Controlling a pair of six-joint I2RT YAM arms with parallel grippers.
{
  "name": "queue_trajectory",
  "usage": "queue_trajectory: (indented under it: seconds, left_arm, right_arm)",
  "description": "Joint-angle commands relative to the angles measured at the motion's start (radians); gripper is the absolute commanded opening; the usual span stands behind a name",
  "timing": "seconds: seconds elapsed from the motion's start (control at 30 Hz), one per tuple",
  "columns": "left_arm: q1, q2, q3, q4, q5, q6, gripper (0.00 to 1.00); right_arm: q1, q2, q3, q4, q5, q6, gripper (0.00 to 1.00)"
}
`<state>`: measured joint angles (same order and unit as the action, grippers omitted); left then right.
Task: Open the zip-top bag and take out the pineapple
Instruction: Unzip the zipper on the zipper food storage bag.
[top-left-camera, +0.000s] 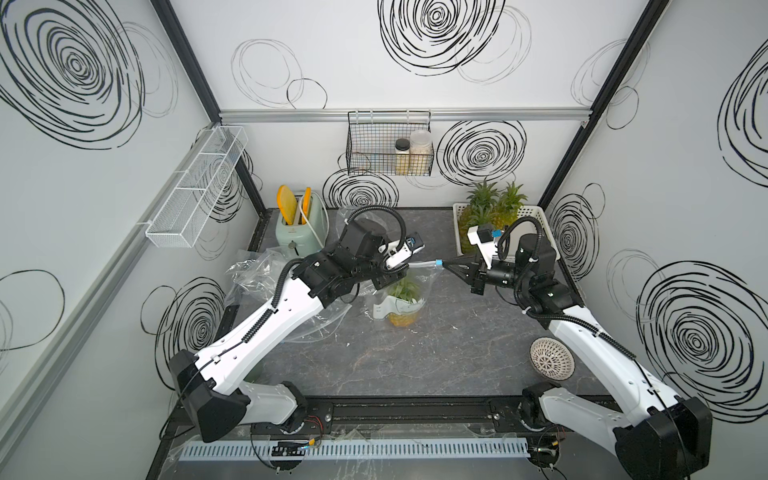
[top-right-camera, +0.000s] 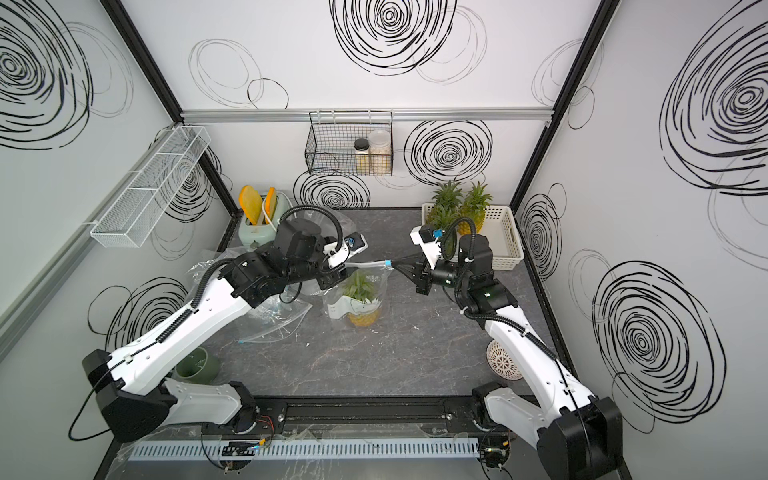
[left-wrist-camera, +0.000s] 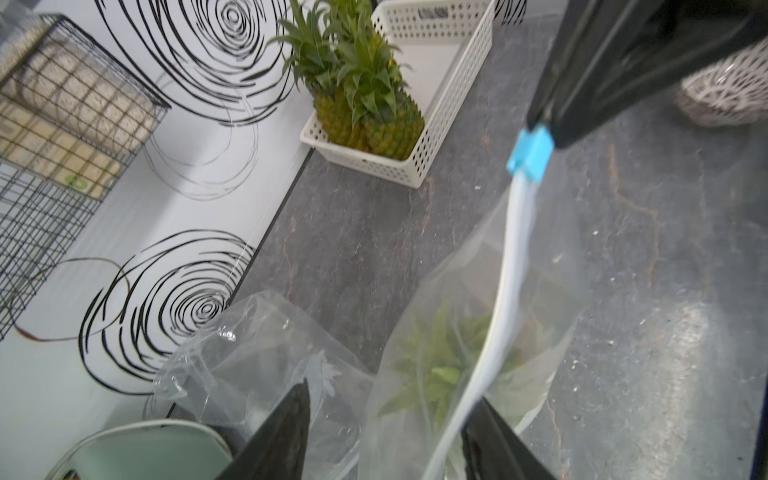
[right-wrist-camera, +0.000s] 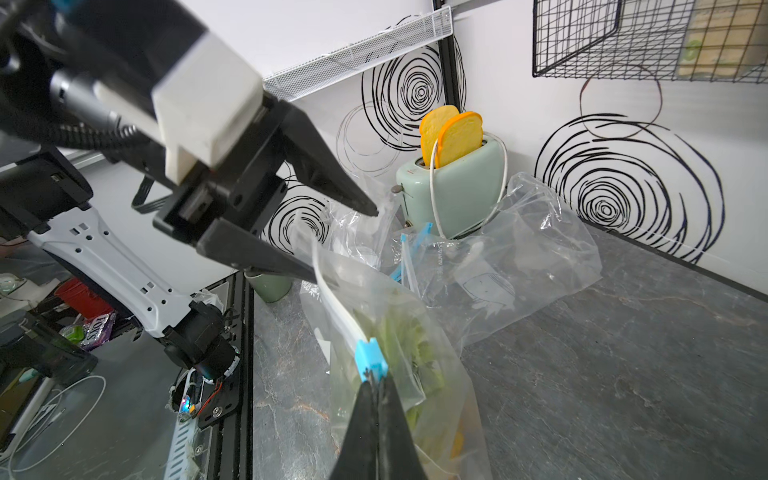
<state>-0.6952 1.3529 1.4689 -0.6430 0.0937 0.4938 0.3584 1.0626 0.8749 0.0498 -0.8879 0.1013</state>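
Blue plastic marks the slider (right-wrist-camera: 371, 359) at the right end of the white zip strip (left-wrist-camera: 505, 291) along the top of the zip-top bag (top-left-camera: 420, 287), which stands in the middle of the worktop (top-left-camera: 415, 365) between the 2 arms. The pineapple (top-left-camera: 402, 319) is inside the bag, green crown up and yellow body at the bottom. The right tool (right-wrist-camera: 376, 384) is closed, its tips pinched together on the bag's top edge right against the slider. The left tool (left-wrist-camera: 395, 392) is open at the strip's left end: its 2 fingers stand apart with the strip running between them, close to 1 finger. Empty clear bags (top-left-camera: 257, 274) lie crumpled at the left beside a pale green toaster (top-left-camera: 297, 232) at the far left. At the far right, a white basket (top-left-camera: 536, 216) holds 3 more pineapples (top-left-camera: 484, 203).
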Motion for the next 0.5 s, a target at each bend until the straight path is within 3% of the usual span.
queue_trajectory:
  seconds: [0.0, 0.23, 0.47]
  left_arm:
    - [0.011, 0.039, 0.093, -0.042, 0.238, -0.01, 0.62]
    - [0.016, 0.154, 0.171, -0.107, 0.422, -0.016, 0.6]
    - [0.022, 0.169, 0.165, -0.073, 0.455, -0.03, 0.6]
  right_arm:
    - [0.02, -0.018, -0.011, 0.046, -0.021, -0.026, 0.0]
    - [0.063, -0.026, -0.003, 0.062, 0.014, -0.037, 0.0]
    - [0.079, -0.023, 0.009, 0.057, 0.021, -0.047, 0.0]
